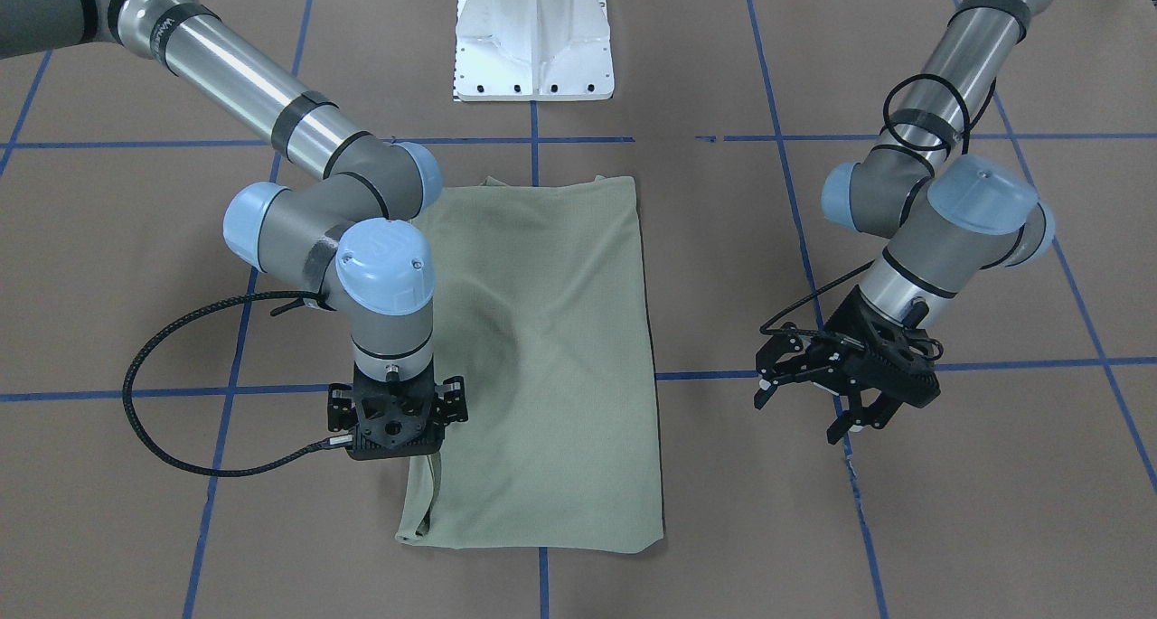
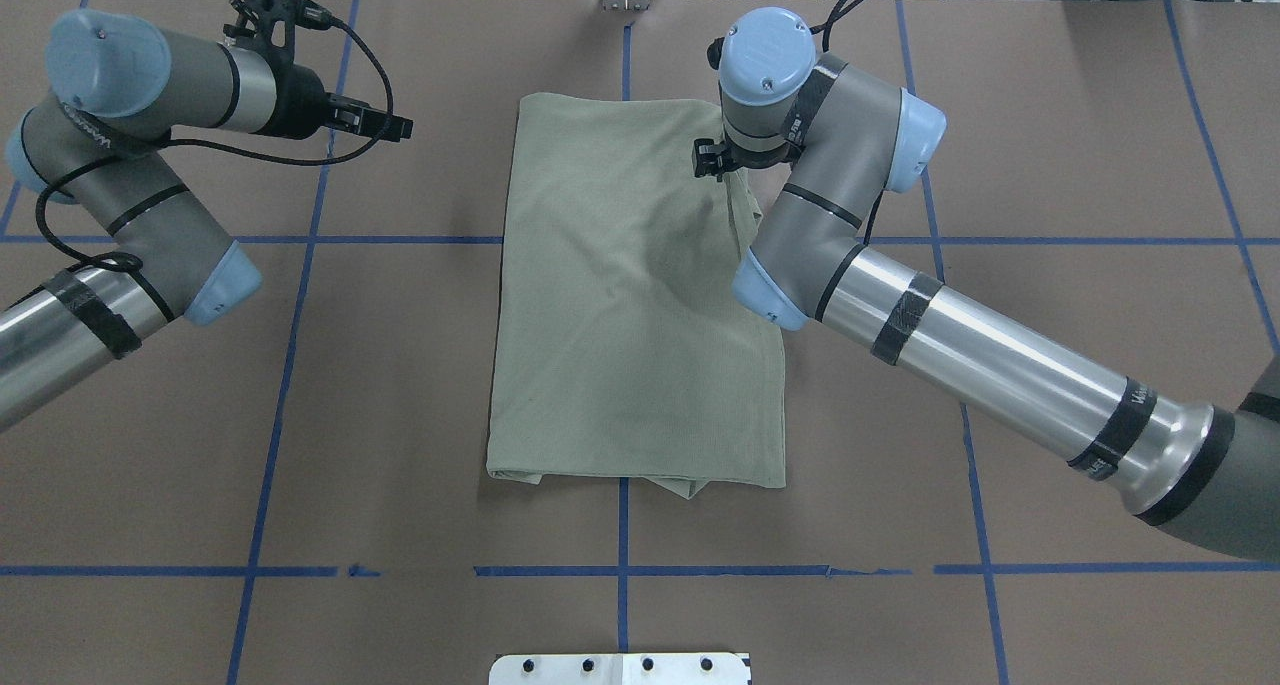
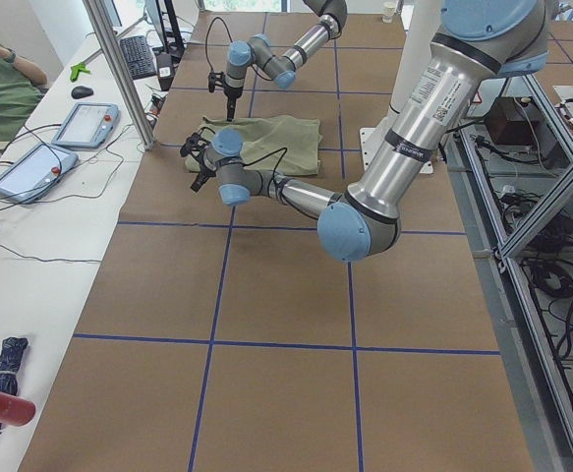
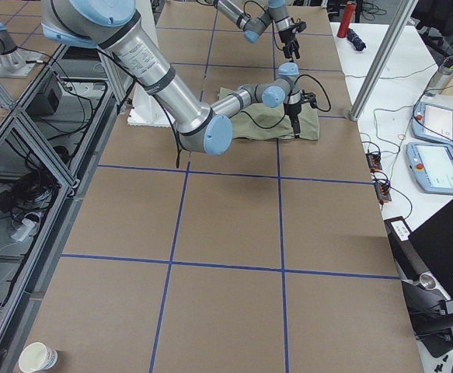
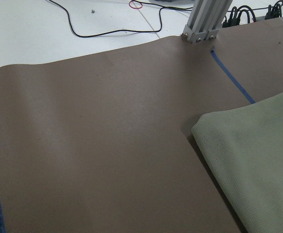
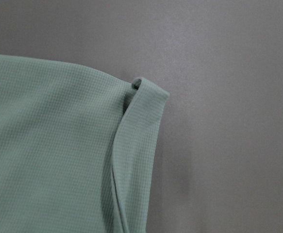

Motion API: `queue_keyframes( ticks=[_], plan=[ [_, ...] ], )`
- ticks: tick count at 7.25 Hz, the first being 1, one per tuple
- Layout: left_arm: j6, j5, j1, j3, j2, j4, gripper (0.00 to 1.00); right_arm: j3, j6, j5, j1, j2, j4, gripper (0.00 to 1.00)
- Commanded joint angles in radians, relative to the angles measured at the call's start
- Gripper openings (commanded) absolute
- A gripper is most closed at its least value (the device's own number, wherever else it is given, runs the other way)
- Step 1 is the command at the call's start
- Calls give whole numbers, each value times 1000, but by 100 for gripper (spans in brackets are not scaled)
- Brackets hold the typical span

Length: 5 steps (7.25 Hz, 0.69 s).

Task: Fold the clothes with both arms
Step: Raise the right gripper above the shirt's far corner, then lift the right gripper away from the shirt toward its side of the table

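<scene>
Brown table (image 1: 136, 529), blue tape grid (image 1: 54, 395): one sage-green shirt (image 1: 551, 330), folded flat. Left gripper (image 1: 800, 417) apart from it, fingers (image 1: 764, 398) spread. Right gripper (image 1: 398, 420) at shirt's edge; gripper open.

Bright, even overhead light throughout. Soft shadows edge the shirt (image 1: 551, 348); glare streaks the silver tube of the right arm (image 1: 239, 81). The right wrist view seems slightly soft, possibly from closeness.

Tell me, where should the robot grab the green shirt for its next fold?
Probably the curled corner of the shirt, near the right gripper. Its edge is rolled into a raised lip above the table, so coming straight down from above could pinch it.
</scene>
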Motion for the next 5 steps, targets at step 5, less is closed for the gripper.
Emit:
queue_keyframes(
  ticks=[5],
  plan=[
    [2,-1,-1,-1,2,0,100,-32,-39,-55,-26,-4,-11,100]
  ],
)
